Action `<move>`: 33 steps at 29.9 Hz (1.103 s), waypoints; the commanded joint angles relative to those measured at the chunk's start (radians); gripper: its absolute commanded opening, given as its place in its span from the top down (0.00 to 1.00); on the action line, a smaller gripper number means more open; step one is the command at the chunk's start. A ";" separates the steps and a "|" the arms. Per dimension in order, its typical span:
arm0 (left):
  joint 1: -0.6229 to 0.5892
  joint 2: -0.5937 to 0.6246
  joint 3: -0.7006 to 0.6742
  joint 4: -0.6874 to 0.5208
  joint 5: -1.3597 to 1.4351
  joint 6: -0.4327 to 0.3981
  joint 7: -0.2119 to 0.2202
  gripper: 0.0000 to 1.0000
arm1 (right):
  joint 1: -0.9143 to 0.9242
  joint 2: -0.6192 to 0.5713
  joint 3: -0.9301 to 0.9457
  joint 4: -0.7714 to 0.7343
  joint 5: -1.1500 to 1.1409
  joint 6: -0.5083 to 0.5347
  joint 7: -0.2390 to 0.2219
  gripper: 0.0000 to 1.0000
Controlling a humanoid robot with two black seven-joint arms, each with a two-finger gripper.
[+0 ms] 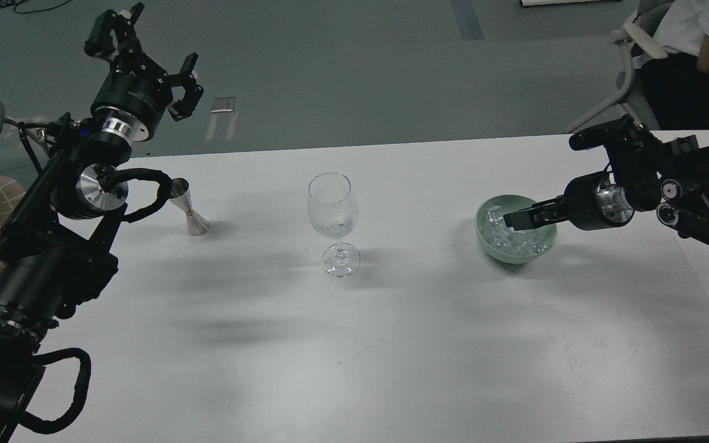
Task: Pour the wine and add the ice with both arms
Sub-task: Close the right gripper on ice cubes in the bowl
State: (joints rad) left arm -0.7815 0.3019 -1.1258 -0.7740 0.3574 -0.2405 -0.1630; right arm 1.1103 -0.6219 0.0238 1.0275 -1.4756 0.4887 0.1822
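Ice stage under way

Wine (pixel 333 229) is judged already poured in the glass (pixel 332 209); ice (pixel 514 237) is reached by the right tool (pixel 510 219), its spread untellable; the left tool (pixel 145 46) is held spread, empty.

arms: left arm (pixel 40 271) black | joints: round silver caps; cables: black loops | right arm (pixel 656 197) black
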 commanded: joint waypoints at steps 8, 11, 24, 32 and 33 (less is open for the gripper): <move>0.007 0.002 0.001 0.004 0.000 0.000 -0.003 0.02 | -0.015 0.065 -0.001 -0.089 -0.028 -0.002 -0.001 0.38; 0.007 0.000 0.001 0.004 0.000 -0.002 -0.003 0.02 | -0.023 0.067 0.001 -0.089 -0.026 -0.002 0.000 0.39; 0.015 0.011 0.001 0.004 -0.002 0.000 -0.004 0.02 | -0.049 0.097 0.001 -0.098 -0.031 -0.004 -0.001 0.53; 0.015 0.016 0.001 0.004 -0.002 0.000 -0.004 0.02 | -0.047 0.097 -0.001 -0.098 -0.032 -0.004 -0.003 0.72; 0.015 0.017 0.001 0.004 -0.002 0.000 -0.004 0.02 | -0.047 0.096 -0.001 -0.096 -0.032 -0.004 -0.003 0.73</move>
State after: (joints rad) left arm -0.7670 0.3171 -1.1244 -0.7696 0.3558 -0.2409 -0.1672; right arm 1.0624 -0.5239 0.0239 0.9294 -1.5077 0.4844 0.1794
